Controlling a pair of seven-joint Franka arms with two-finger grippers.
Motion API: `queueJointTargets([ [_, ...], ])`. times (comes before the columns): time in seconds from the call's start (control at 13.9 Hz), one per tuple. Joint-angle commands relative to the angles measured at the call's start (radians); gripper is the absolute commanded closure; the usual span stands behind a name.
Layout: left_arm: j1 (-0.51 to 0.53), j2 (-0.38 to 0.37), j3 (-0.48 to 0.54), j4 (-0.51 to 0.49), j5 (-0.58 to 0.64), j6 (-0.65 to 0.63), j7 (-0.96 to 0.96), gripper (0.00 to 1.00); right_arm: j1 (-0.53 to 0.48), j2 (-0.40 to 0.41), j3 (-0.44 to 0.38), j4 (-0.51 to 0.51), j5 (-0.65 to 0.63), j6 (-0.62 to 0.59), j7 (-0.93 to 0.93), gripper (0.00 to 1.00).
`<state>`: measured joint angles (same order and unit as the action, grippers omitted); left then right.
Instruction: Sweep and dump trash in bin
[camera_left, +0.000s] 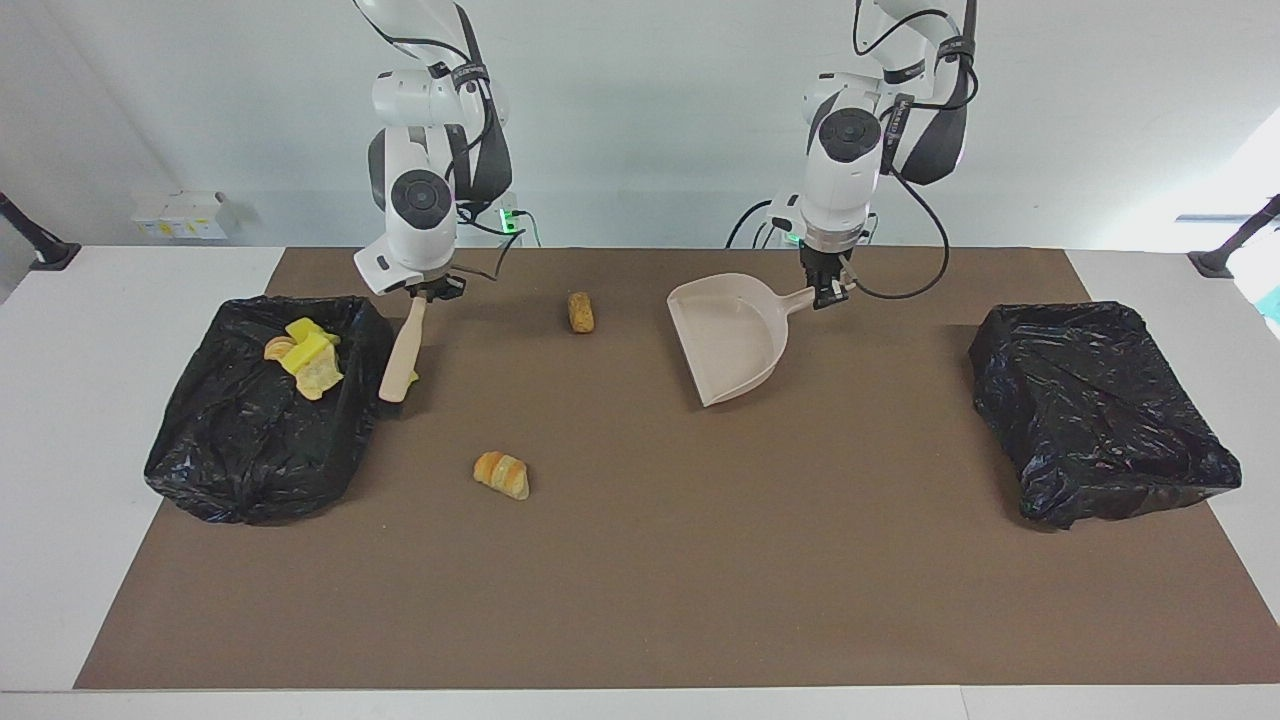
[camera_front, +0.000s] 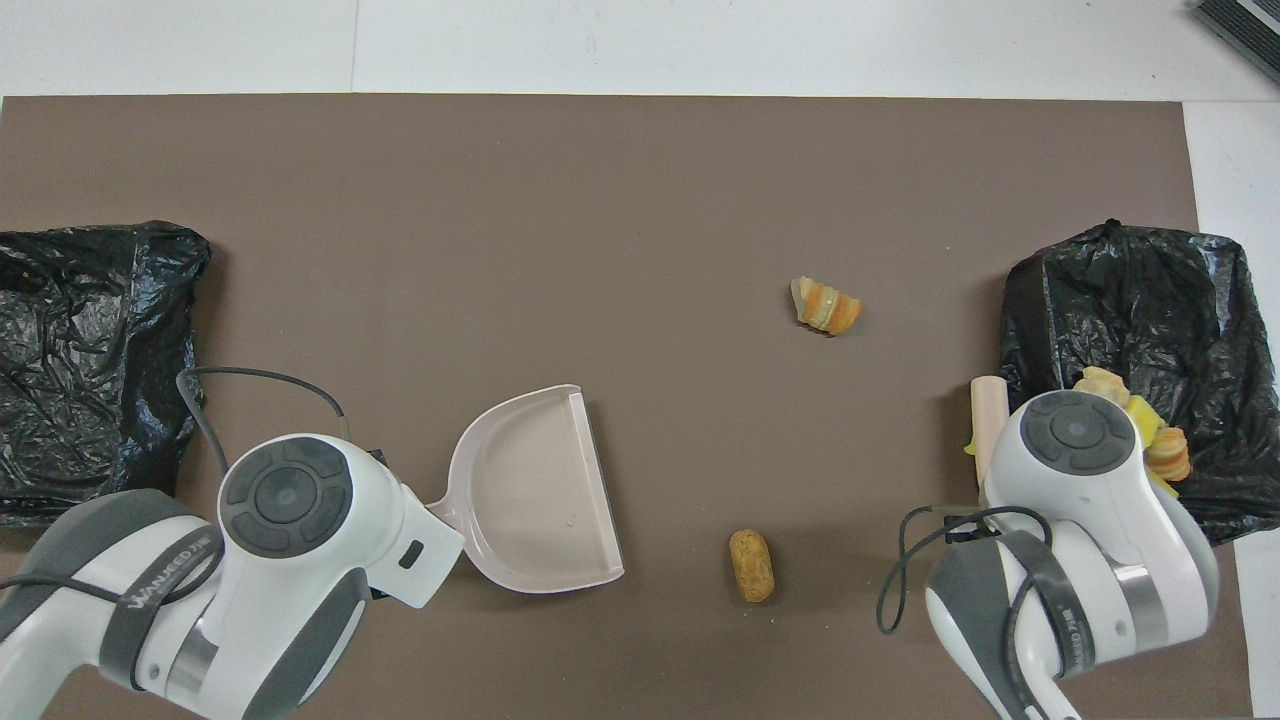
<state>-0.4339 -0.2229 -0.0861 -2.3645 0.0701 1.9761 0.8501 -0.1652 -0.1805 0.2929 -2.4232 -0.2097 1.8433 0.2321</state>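
Altogether two bins (camera_left: 265, 410), two loose pastries (camera_left: 502, 474).

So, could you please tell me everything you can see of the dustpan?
The dustpan is beige, plastic-looking, with a flat tray, a raised curved back wall and a short handle. The tray looks empty apart from a tiny crumb. The left gripper is shut on its handle and holds it tilted, straight lip down toward the brown mat; whether the lip touches the mat I cannot tell. It is between the cork-shaped roll and the empty black bin at the left arm's end.
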Motion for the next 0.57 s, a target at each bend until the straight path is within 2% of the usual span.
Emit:
queueJointTargets([
  [0.0,-0.042,-0.010,0.009,-0.047,0.017,0.052,-0.066,1.00,-0.045,-0.004,0.012,-0.010,0.108,0.011,-0.236,1.00],
  [0.14,-0.060,-0.003,0.009,-0.048,0.017,0.064,-0.092,1.00,-0.013,-0.004,0.014,-0.010,0.162,0.011,-0.254,1.00],
  [0.36,-0.083,0.042,0.009,-0.047,0.017,0.121,-0.172,1.00,0.077,-0.002,0.014,-0.001,0.336,0.011,-0.244,1.00],
  [0.5,-0.083,0.042,0.008,-0.050,0.017,0.121,-0.189,1.00,0.128,0.004,0.014,0.035,0.377,0.005,-0.177,1.00],
])
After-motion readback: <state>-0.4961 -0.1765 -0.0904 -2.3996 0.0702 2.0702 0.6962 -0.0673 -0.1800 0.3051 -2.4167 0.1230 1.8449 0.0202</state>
